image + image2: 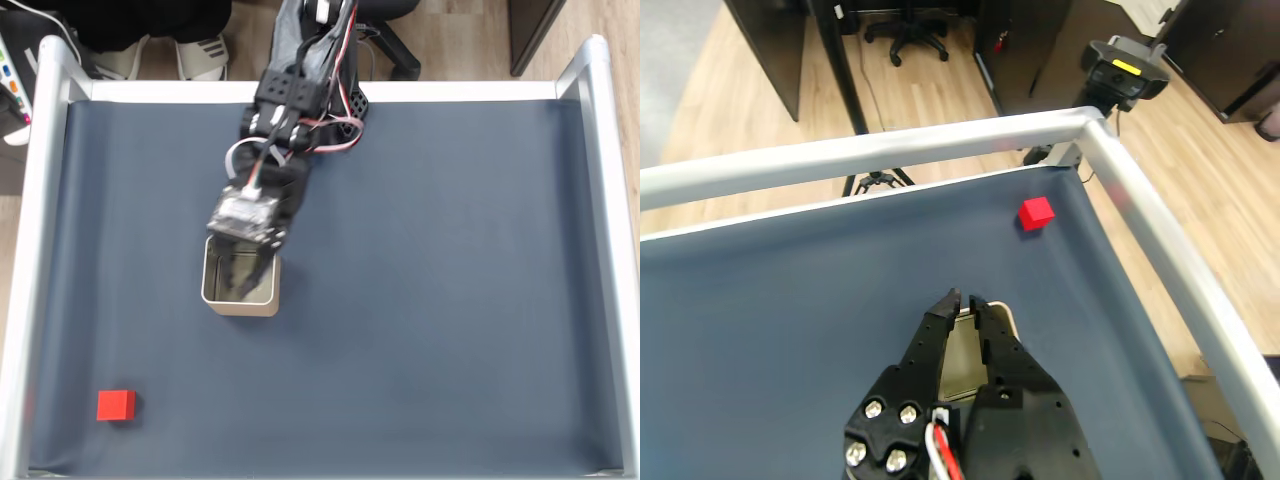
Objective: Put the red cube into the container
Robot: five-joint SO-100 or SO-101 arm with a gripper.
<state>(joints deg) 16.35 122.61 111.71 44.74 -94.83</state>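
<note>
The red cube (116,405) lies on the dark mat near the lower left corner in the fixed view, far from the arm. In the wrist view the red cube (1036,212) rests ahead and to the right, close to the metal corner rail. The container (245,308), a square silver tin, stands left of centre. My gripper (238,278) hangs directly over the tin, fingers pointing down into its opening. In the wrist view my gripper (964,299) has its tips almost touching with nothing between them, and the container (1006,318) peeks out behind the black fingers.
A raised silver frame (40,250) borders the mat on the left, right and far sides. Beyond the rail in the wrist view stand a webcam (1125,72) on a stand and chair legs on a wooden floor. Open mat stretches between tin and cube.
</note>
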